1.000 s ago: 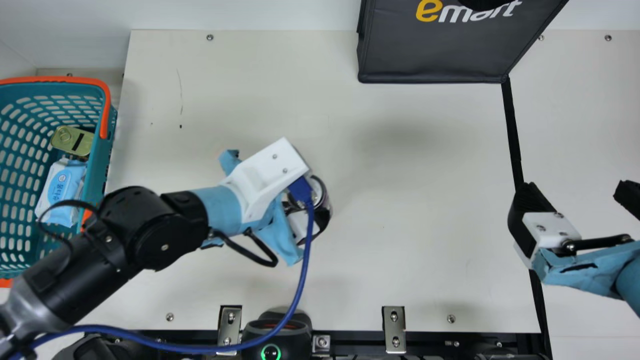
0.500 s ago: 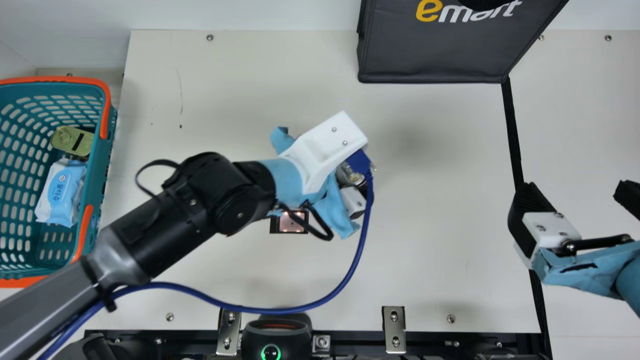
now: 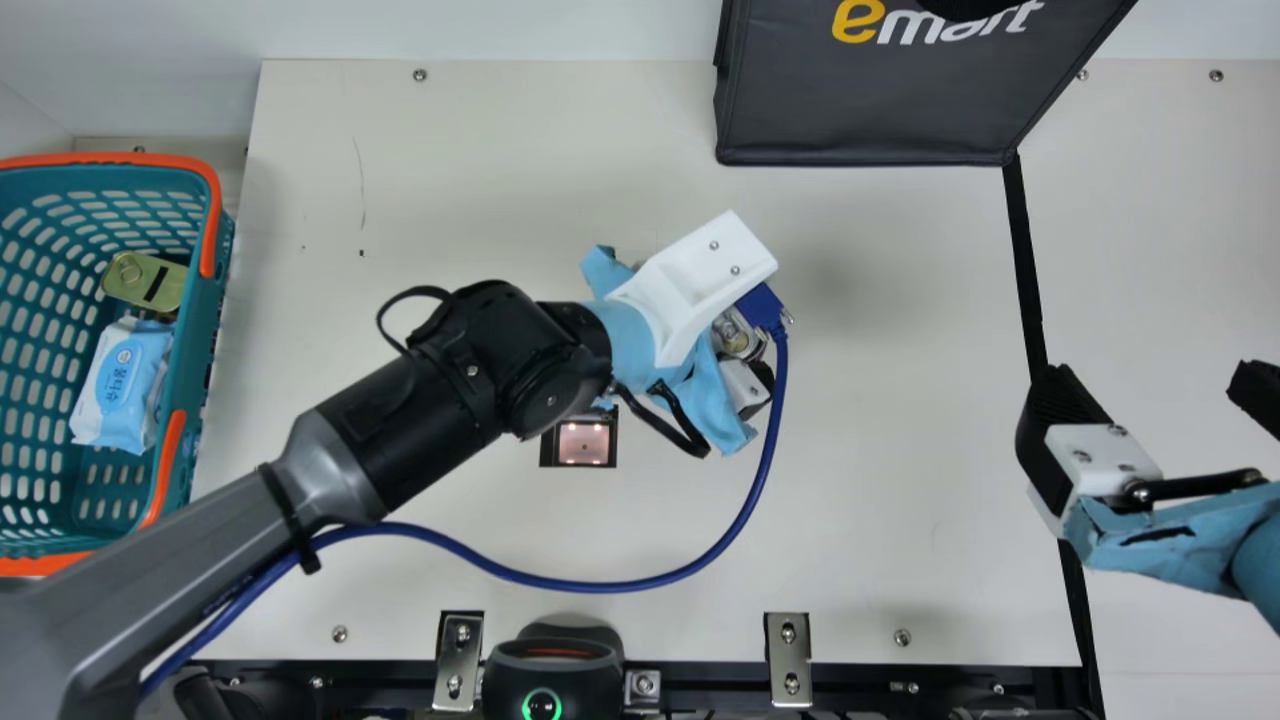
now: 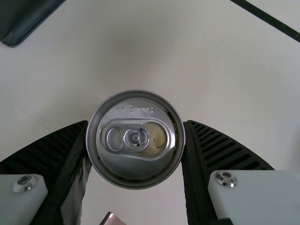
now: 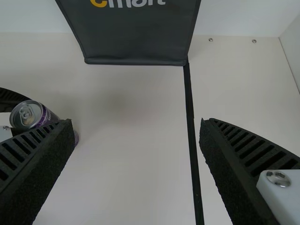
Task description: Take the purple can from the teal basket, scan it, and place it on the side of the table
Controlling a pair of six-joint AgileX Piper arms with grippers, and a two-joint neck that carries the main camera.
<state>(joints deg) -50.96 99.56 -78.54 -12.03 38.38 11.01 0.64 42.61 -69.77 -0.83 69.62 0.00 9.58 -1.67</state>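
Near the middle of the table in the main view is my left gripper (image 3: 745, 355), mostly under its white mount, with the purple can (image 3: 738, 332) partly showing beneath. In the left wrist view the can's silver top (image 4: 136, 139) sits between both ribbed pads of my left gripper (image 4: 136, 140), which is shut on it. The can (image 5: 40, 115) also appears in the right wrist view, its purple side visible. At the right of the main view my right gripper (image 3: 1155, 385) stands open, and in its wrist view the right gripper (image 5: 136, 126) has a wide gap between its fingers.
The teal basket (image 3: 205, 330) at the left holds a gold tin (image 3: 146, 281) and a blue wipes pack (image 3: 120, 385). A scanner window (image 3: 584, 443) lies beside the left arm; a scanner (image 3: 553, 670) stands at the near edge. A dark bag (image 3: 870, 100) is at the back.
My left gripper has moved right and slightly toward the back with the can, uncovering the scanner window in the table. The right arm has stayed still.
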